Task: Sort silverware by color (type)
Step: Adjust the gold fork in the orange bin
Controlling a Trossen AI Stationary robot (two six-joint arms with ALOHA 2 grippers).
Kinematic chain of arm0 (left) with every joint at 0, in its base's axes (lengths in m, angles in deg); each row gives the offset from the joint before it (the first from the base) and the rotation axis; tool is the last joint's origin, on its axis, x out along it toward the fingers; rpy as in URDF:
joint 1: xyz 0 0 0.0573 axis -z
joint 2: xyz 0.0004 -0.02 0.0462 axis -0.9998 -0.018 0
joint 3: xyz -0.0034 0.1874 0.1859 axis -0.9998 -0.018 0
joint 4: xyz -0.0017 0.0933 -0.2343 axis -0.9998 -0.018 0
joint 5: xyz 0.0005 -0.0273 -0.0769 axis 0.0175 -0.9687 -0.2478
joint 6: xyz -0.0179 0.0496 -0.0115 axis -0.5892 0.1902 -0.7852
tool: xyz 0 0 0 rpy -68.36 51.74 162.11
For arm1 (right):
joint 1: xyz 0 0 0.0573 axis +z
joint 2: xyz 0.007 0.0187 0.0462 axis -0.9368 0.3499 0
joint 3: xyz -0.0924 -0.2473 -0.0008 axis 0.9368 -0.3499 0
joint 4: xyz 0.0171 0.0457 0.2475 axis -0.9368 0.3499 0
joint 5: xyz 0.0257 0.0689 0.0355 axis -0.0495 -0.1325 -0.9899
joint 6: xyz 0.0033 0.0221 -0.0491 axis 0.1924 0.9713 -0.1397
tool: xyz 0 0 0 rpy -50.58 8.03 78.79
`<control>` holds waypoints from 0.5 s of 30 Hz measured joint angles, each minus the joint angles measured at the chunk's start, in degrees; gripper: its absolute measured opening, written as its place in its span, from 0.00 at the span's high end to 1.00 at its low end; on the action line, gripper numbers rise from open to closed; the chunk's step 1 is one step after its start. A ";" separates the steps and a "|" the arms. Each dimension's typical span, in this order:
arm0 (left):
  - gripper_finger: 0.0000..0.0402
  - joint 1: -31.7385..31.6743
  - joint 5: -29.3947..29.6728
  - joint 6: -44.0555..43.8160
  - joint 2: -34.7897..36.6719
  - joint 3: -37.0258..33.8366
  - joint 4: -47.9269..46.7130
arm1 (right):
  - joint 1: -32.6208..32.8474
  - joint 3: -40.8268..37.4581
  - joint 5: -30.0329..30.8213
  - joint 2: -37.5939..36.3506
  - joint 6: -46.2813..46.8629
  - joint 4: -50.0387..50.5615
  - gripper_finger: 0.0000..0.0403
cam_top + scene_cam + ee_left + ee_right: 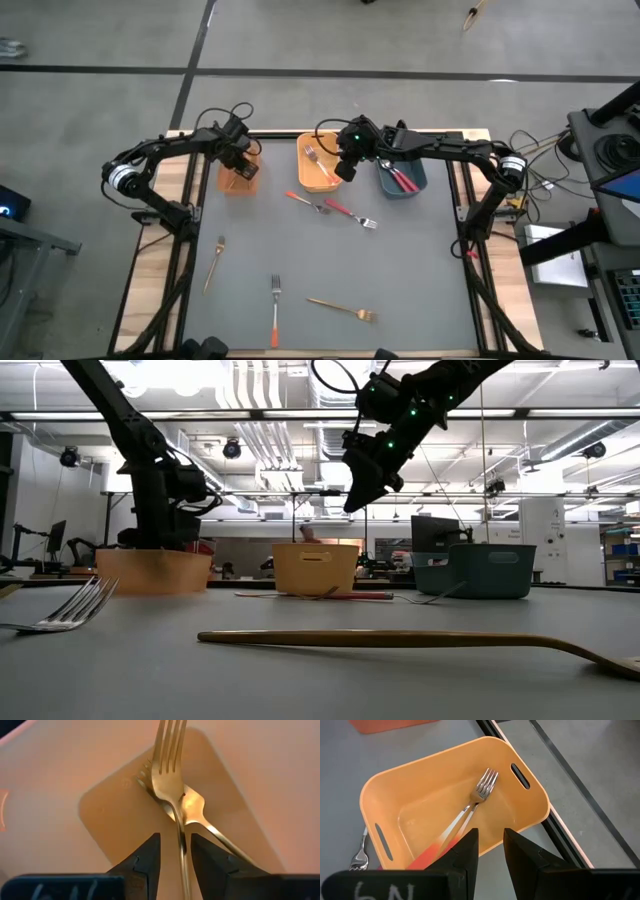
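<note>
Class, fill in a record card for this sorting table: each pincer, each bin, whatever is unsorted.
Left pincer: open, down in orange bin, over gold forks
Right pincer: open, above yellow bin
Yellow bin: orange-handled forks
Blue bin: red-handled forks
Loose forks: five on table; two gold, one red-handled, two orange-handled
</note>
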 joint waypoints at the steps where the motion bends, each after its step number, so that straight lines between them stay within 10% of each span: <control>1: 0.78 0.00 0.01 -0.01 0.00 0.00 -0.01 | 0.00 0.01 0.00 0.00 0.00 0.00 0.80; 15: 0.83 0.00 0.33 -0.69 0.00 0.00 0.17 | 0.00 0.01 0.00 0.00 0.00 -0.02 0.80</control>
